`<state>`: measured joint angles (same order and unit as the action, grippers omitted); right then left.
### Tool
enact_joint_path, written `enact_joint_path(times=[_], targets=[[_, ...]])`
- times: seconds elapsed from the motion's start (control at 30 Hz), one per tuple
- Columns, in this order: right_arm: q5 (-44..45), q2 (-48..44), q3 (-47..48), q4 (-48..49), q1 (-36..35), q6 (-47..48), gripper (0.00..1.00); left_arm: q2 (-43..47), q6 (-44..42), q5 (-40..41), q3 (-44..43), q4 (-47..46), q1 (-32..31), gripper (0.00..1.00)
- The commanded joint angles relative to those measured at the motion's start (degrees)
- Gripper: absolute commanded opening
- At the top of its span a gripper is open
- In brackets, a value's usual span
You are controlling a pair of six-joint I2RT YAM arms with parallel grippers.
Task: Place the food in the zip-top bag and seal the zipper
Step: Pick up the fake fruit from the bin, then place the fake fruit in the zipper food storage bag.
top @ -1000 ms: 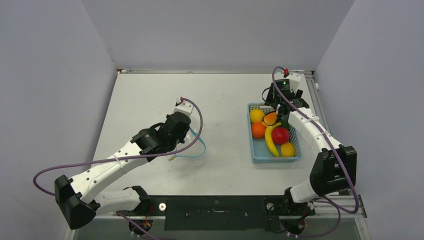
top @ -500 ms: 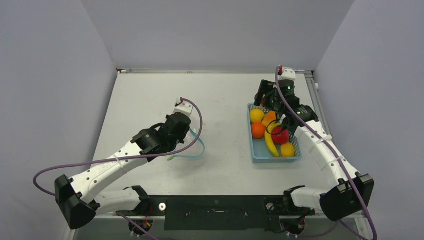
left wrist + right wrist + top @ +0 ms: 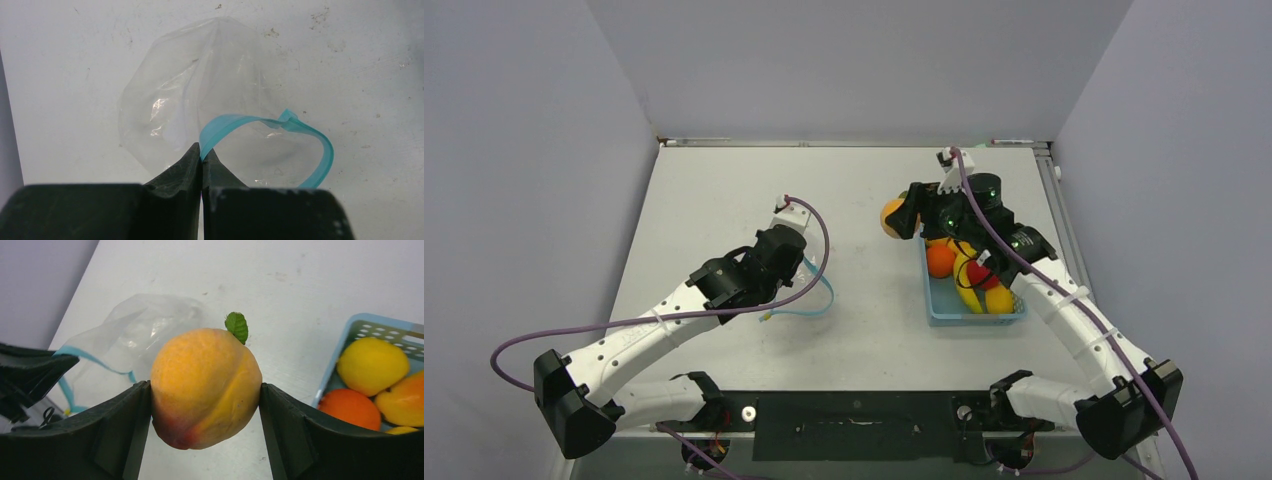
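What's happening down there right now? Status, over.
Left pincer shut on zipper, zip-top bag mouth held open. Right pincer clamps peach, beside basket. Nothing seen between peach and bag.

We see the left arm (image 3: 639, 338) stretched from its base at lower left, up and right over the table, with the wrist bent down. The left gripper (image 3: 201, 154) has its fingers pressed flat together, pinching the zipper (image 3: 235, 120) partway along one side. The right arm (image 3: 1079, 325) has its elbow out at the lower right edge and its forearm reaching up and left. The right gripper (image 3: 204, 390) points left with its jaws wide, both pads against the sides of a peach (image 3: 202, 365) gripped between them.
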<state>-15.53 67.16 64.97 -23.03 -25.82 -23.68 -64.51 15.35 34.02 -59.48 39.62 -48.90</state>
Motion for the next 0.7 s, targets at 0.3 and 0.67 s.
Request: enact_joint_path(times=[0.3,0.67], targets=[[-11.2,-2.8,-5.8,11.1,-15.4,-1.9,0.32,1.4,0.2,0.3,-0.3,-3.1,0.4,0.00],[-7.6,3.4,-8.4,19.2,-25.9,-3.7,0.32,1.4,0.5,0.0,-0.2,-3.1,0.4,0.00]])
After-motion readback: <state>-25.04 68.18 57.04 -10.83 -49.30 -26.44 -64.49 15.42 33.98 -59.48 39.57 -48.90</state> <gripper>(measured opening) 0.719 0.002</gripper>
